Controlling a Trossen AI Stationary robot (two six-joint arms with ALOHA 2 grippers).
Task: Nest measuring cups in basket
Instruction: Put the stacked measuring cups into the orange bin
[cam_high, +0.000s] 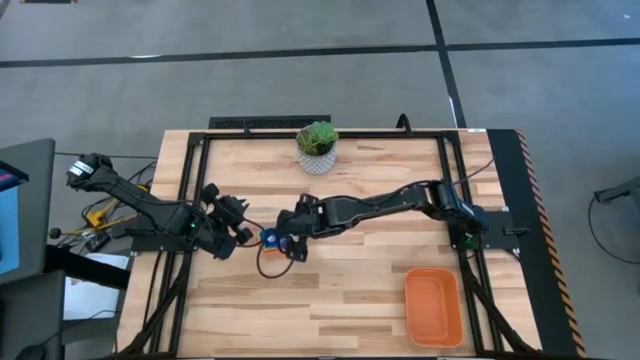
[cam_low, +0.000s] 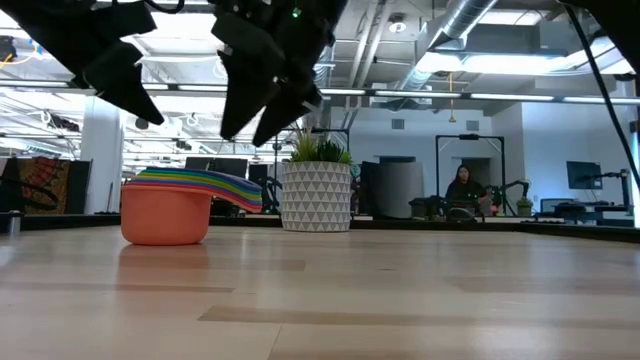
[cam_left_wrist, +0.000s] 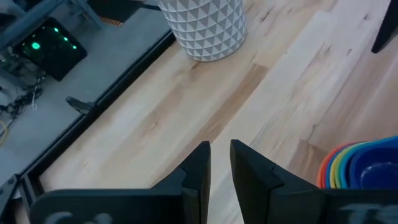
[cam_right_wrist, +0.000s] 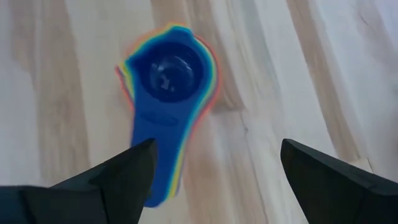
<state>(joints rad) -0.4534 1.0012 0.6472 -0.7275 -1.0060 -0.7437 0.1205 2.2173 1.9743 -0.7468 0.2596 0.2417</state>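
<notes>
**Nested cups sit mid-table, basket apart**

The measuring cups (cam_high: 270, 238) stand nested in one stack on the bare wood near the middle of the table (cam_high: 350, 300), the dark blue cup innermost and the coloured rims of the others showing around it in the right wrist view (cam_right_wrist: 166, 74). Seen from table height, the stack (cam_low: 170, 210) rests in its largest orange cup, the handles fanned out to the right.

The right gripper (cam_high: 290, 247) hangs just above the stack, fingers spread wide and holding nothing, one finger (cam_right_wrist: 112, 177) on each side of the cups' handles. The left gripper (cam_high: 237, 232) waits just left of the stack, its fingers (cam_left_wrist: 196, 171) nearly together with a narrow gap, gripping nothing.

The basket (cam_high: 433, 305) lies at the table's near right, well apart from the cups. A white pot with a green plant (cam_high: 317, 147) stands at the far edge. In the room beyond, a person (cam_low: 465, 190) sits at a distance.
</notes>
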